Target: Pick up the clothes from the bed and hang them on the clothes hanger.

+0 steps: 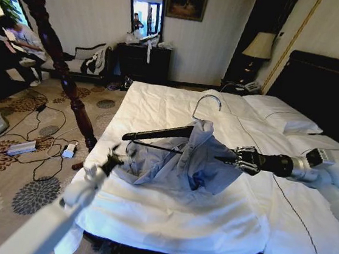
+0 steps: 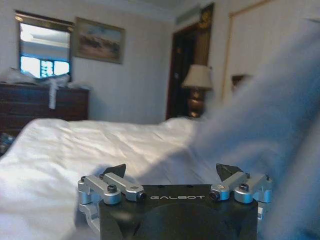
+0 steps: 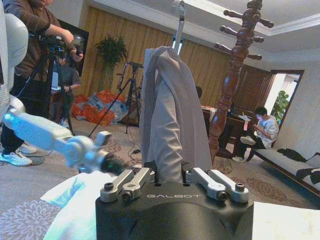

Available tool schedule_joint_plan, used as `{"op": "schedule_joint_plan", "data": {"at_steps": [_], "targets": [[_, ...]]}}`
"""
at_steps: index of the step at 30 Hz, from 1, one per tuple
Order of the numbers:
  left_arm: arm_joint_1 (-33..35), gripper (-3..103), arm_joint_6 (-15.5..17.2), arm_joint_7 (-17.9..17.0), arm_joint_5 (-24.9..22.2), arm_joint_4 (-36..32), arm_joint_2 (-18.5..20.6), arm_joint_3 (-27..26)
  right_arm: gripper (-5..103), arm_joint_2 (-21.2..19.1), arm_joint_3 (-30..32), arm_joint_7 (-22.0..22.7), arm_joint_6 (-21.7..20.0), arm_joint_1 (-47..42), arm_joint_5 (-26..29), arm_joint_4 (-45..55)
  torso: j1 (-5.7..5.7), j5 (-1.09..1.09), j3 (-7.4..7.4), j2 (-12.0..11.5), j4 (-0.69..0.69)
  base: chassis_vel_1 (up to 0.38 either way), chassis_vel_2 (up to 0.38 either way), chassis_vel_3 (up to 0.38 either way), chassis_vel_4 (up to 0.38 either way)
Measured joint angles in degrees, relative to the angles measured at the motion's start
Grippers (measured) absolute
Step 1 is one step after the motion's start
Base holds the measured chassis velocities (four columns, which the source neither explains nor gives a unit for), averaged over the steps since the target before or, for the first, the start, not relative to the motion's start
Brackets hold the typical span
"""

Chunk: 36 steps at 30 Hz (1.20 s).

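One shirt (image 1: 181, 159) is held up above one bed (image 1: 207, 223) — one hanger (image 1: 163, 132) is showing, two claws — left (image 1: 113, 157), right (image 1: 230, 159) — and two pillows (image 1: 281, 112).

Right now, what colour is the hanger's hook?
Silver, on the black clothes hanger; hook shows best in head view.

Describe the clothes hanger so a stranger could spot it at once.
Look above the middle of the white bed, between the two arms. There the clothes hanger carries the grey clothes on one end: a slim black triangle topped by a curved silver hook, unlike anything nearby.
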Motion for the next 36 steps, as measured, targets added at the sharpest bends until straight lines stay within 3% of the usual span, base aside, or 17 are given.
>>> {"op": "schedule_joint_plan", "data": {"at_steps": [7, 11, 18, 25, 28, 30, 35, 36], "targets": [[6.37, 100, -1.68, 1.44, 5.62, -1.58, -0.60, 0.27, 20, 0.32, -0.21, 0.10, 0.16, 0.19, -0.12, 0.56, 0.00, 0.00, 0.00, 0.00, 0.00, 0.000, 0.000, 0.000, 0.000], [5.80, 100, -0.63, 2.11, 4.62, -1.38, -1.80, 1.17, 20, 0.36, -0.20, 0.12, 0.25, 0.32, -0.04, 0.87, 0.00, 0.00, 0.00, 0.00, -0.01, 0.000, 0.000, 0.000, 0.000], [2.43, 100, 2.74, 3.07, -3.01, 0.77, -4.99, 3.47, 20, 0.84, -0.27, 0.35, 0.37, 0.64, 0.10, 1.11, 0.01, 0.00, 0.01, 0.00, 0.00, 0.000, 0.000, 0.000, 0.000], [-5.29, 100, 5.27, 1.39, -11.39, 3.21, -7.81, 3.99, 20, 0.70, 0.08, -0.01, 0.77, 0.09, 0.55, 2.38, 0.01, -0.01, 0.01, -0.01, -0.01, 0.000, 0.000, 0.000, 0.000], [-6.95, 102, 5.62, 1.20, -12.53, 3.98, -8.02, 3.97, 20, 0.58, 0.09, -0.06, 0.82, 0.09, 0.69, 2.72, 0.02, -0.01, 0.01, -0.01, -0.01, 0.000, 0.000, 0.000, 0.000], [-8.85, 92, 6.41, 1.51, -13.88, 5.24, -8.16, 4.31, 20, 0.39, 0.09, -0.12, 0.91, 0.26, 0.87, 2.91, 0.02, 0.00, 0.01, -0.01, -0.01, 0.000, 0.000, 0.000, 0.000], [-9.84, 84, 7.10, 2.86, -14.46, 6.18, -8.52, 5.00, 20, 0.26, -0.12, -0.18, 0.99, 0.55, 1.40, 2.90, 0.02, -0.01, 0.01, -0.01, 0.00, 0.000, 0.000, 0.000, 0.000], [-9.97, 74, 7.41, 3.31, -14.78, 6.46, -8.69, 5.18, 20, 0.26, -0.25, -0.18, 0.98, 0.54, 2.12, 2.90, 0.01, 0.00, 0.01, -0.01, -0.01, 0.000, 0.000, 0.000, 0.000]]}}
